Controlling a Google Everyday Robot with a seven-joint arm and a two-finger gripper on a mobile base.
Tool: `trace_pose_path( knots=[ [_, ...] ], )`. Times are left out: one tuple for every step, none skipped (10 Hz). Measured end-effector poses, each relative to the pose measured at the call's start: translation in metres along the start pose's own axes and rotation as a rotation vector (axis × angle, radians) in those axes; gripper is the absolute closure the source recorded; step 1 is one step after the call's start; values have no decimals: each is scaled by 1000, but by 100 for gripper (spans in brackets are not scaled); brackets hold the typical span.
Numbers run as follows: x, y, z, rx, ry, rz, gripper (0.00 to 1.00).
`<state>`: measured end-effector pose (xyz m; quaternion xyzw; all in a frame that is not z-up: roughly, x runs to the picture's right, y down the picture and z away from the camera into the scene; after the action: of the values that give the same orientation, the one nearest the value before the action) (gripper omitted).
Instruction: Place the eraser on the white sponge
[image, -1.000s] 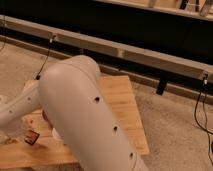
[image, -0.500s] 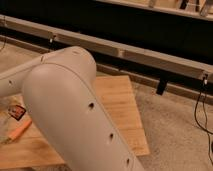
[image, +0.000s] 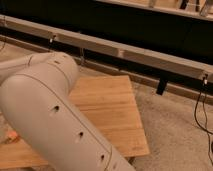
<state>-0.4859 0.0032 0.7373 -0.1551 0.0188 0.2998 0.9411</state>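
Arm housing, as it appears on my remote feed.
I see the arm (image: 40, 115) as a smooth, matte, off-white shell built from thick rounded tube sections that meet at a bulbous joint cap. I count three small dark round recesses (image: 55, 108) in a row along the near link. The gripper is closed and lies outside my view.

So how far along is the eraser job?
Done: nothing visibly; eraser and sponge are unseen. In hand: the arm covers the wooden table on its left side; the gripper is out of view, shut, on what I cannot tell. Left: placing, as far as shown.
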Motion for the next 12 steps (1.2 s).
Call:
trace_pose_path(
  knots=[
    [-15,-14,9,2,-3,26,100],
    [-26,-25,16,0,-4,47,100],
    [-35,-35,22,-5,-7,67,100],
    [-42,-41,26,-11,-11,80,100],
    [-48,-48,30,-19,-15,93,100],
    [-53,-50,32,-28,-19,101,100],
    [-54,-50,33,-30,-19,103,100],
    [-55,-49,32,-31,-20,102,100],
    [-55,-49,33,-31,-20,101,100],
    [-55,-49,33,-31,-20,101,100],
    [-55,-49,33,-31,-20,101,100],
    [-55,-49,33,-31,-19,101,100]
  ],
)
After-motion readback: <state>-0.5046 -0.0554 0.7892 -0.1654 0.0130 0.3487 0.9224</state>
